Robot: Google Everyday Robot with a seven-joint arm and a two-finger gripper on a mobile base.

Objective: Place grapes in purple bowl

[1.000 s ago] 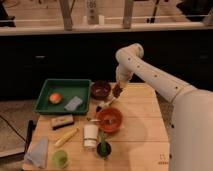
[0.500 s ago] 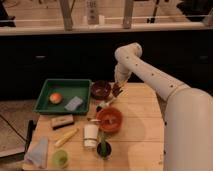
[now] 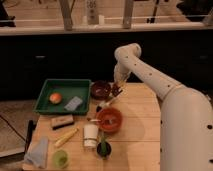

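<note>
The purple bowl (image 3: 100,90) sits at the back of the wooden table (image 3: 142,130), just right of the green tray. My gripper (image 3: 116,90) hangs low at the bowl's right rim, pointing down from the white arm (image 3: 145,70). It is shut on a small dark reddish lump, the grapes (image 3: 115,92), held right beside the bowl and a little above the table. Whether the grapes touch the rim I cannot tell.
A green tray (image 3: 45,106) at back left holds an orange fruit (image 3: 55,97) and a grey-blue packet (image 3: 73,103). In front stand an orange-red bowl with a utensil (image 3: 109,119), a white cup (image 3: 90,135), a dark cup (image 3: 103,148), a green cup (image 3: 60,158) and a cloth (image 3: 37,151).
The gripper with the grapes has drifted slightly left, closer to the purple bowl's rim. Nothing else moved.
</note>
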